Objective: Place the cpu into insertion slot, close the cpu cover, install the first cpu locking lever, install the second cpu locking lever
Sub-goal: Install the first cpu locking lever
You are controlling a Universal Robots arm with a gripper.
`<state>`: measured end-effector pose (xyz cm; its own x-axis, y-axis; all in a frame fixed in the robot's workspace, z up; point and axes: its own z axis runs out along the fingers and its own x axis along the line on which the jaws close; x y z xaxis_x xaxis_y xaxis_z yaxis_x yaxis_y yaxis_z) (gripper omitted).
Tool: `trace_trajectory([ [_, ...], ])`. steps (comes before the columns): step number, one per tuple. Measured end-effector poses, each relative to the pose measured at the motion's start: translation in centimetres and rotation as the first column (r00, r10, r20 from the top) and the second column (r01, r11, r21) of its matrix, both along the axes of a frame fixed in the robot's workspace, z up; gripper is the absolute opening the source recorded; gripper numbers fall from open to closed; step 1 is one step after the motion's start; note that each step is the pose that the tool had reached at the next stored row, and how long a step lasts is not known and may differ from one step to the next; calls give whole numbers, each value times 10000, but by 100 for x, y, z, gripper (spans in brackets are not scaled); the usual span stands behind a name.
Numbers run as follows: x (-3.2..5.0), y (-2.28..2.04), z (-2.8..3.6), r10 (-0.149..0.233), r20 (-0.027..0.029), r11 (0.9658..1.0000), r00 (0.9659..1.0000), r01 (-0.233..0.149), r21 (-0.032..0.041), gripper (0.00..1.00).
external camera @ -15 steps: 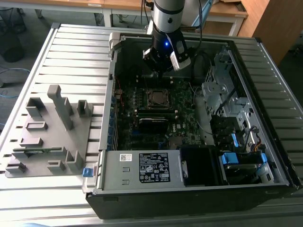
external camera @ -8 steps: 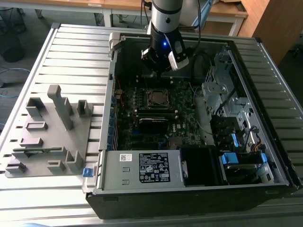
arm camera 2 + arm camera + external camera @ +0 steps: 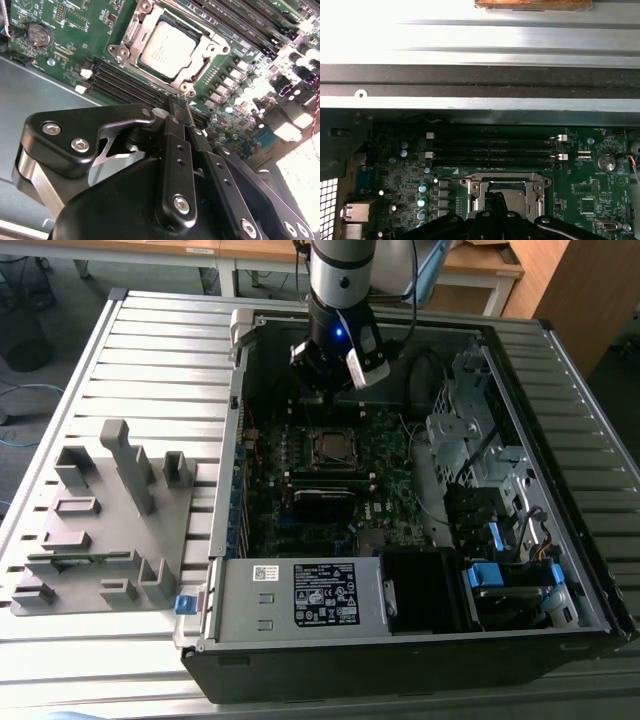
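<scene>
Gripper (image 3: 180,106): black, at the end of the arm, upper centre of the exterior view; it hangs inside the open computer case (image 3: 400,625), low over the board.
Jaws: drawn narrow, the two fingers side by side with nothing between them.
Jaw position: in the second wrist view the tips are just beside one corner of the socket, over the long memory slots (image 3: 492,150); whether they touch the board cannot be told.
Cpu (image 3: 167,48): dull silver square, lying flat and seated in the insertion slot (image 3: 334,447), apart from the jaws.
Cpu cover (image 3: 131,31): silvery frame lying down flat around the chip's edges.
Board: dark green; a round coin cell (image 3: 40,34) sits well apart from the socket.
Bench (image 3: 160,360): slatted metal, carrying the case.
Fixture block (image 3: 100,510): grey, with upright pegs and recesses, on the bench at the exterior view's left, beside the case.
</scene>
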<state>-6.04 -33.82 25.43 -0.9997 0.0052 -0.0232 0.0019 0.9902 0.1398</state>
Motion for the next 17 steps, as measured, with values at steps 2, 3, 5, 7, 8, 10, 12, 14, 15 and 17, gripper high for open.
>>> trace_trajectory([
  [2,-4,0,0,1,-1,10000,10000,-1,0,11],
  [3,-4,-1,0,2,-1,10000,10000,-2,0,11],
  [5,-5,-1,0,0,-1,10000,10000,0,0,11],
  [7,-5,-1,1,1,0,10000,10000,-1,1,11],
  [8,-5,-1,5,0,-1,10000,10000,0,-2,11],
  [10,-5,-1,16,1,-1,10000,10000,-1,-1,11],
  [12,-5,-1,30,0,-1,10000,10000,0,0,11],
  [14,-5,-1,45,0,-1,10000,10000,0,-1,11],
  [15,-5,-1,53,0,-1,10000,10000,0,-1,11],
  [17,-5,-1,65,0,-1,10000,10000,0,-1,11],
])
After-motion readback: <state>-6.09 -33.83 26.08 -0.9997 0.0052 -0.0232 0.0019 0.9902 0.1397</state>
